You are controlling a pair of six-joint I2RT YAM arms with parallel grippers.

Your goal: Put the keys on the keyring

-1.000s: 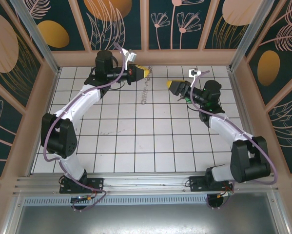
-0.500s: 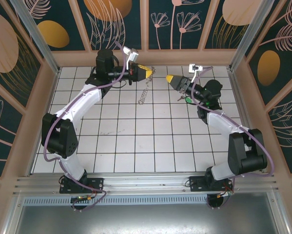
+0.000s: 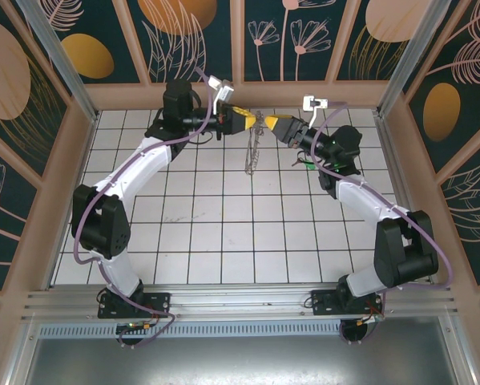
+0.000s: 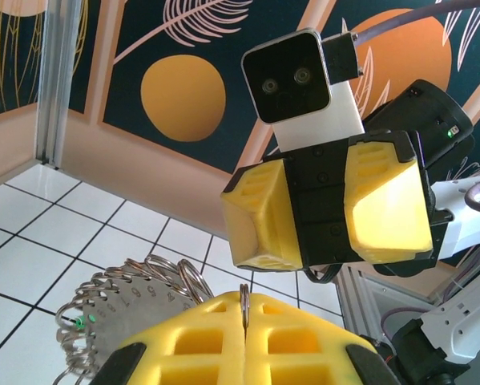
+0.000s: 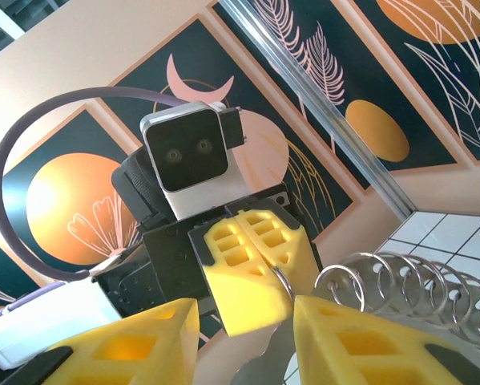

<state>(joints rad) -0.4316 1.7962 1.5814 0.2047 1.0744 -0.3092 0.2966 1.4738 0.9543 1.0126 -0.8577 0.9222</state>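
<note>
**A:** Starting nearest us, what is there?

**B:** Two arms are bolted at the near edge of a white tiled table (image 3: 223, 241), one left and one right. Both stretch away to the far middle, where their yellow tips almost meet above the tiles.

**A:** Is there anything on the way out there?

**B:** There is a green speck (image 3: 307, 166) by the right forearm, right of centre. It is too small to say what it is.

**A:** Where is the keyring?

**B:** The keyring (image 3: 252, 148) is at the far middle, between the two grippers. Its top is at the tip of the left one. The rest hangs down as a thin, grey, chain-like strand. I cannot tell whether the bottom end reaches the tiles. Seen from the left wrist, it is a fan of small wire rings around a flat grey plate.

**A:** What is the left gripper doing?

**B:** The left gripper (image 4: 244, 303) has its fingers pressed together. They pinch one thin wire loop of the keyring in the seam.

**A:** And the right?

**B:** The right gripper (image 5: 248, 329) faces the left one from just beside it. Its fingers (image 5: 348, 337) are spread, and a bit of grey metal sits in the gap. I cannot tell whether they touch it.

**A:** What is farthest away?

**B:** The far wall (image 3: 288, 40) has dark panels painted with orange discs and pale leaves.
</note>
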